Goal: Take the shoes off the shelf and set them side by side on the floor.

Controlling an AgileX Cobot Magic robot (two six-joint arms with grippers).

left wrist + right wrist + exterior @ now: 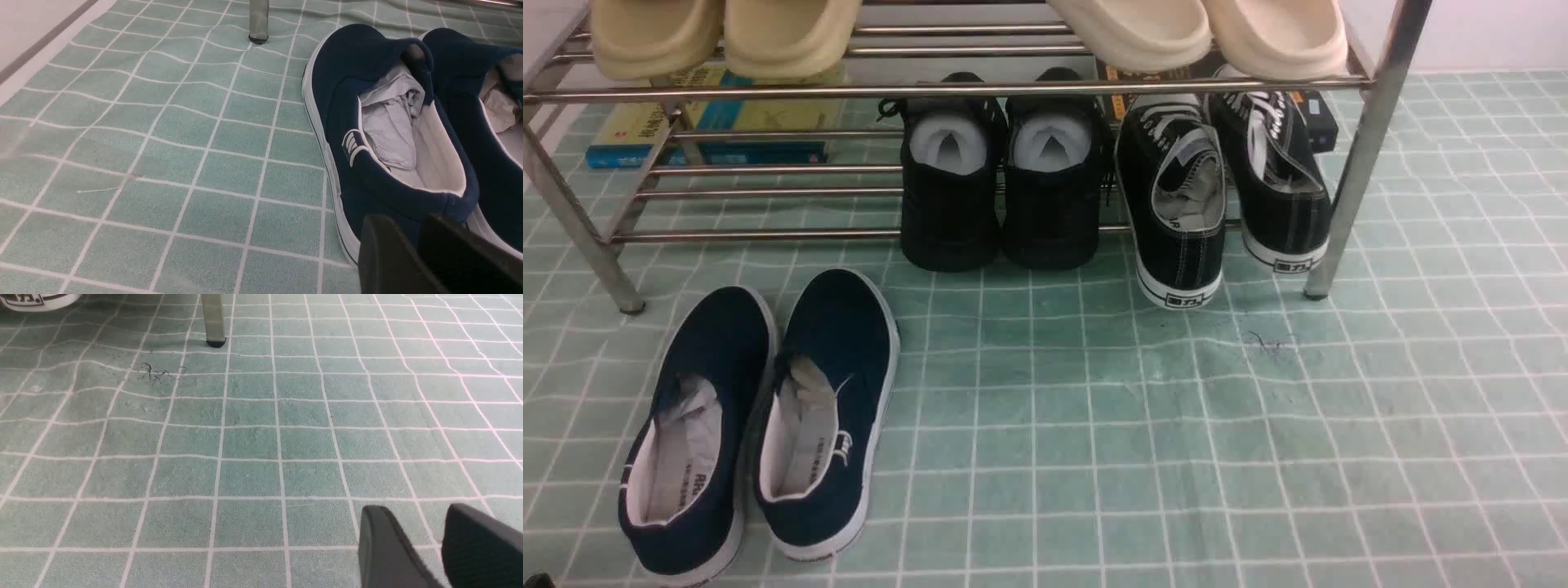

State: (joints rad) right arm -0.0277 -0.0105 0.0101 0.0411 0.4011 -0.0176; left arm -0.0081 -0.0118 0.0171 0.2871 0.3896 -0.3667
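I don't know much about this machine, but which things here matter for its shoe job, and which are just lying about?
Part of the job:
- black canvas sneakers with white laces, on the shelf
- metal shelf
- green floor

Just lying about:
- navy slip-ons
- all-black shoes
- cream clogs
- yellow-and-blue books

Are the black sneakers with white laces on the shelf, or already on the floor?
On the shelf: both sneakers sit on the lower bars of the metal rack, heels towards the camera.
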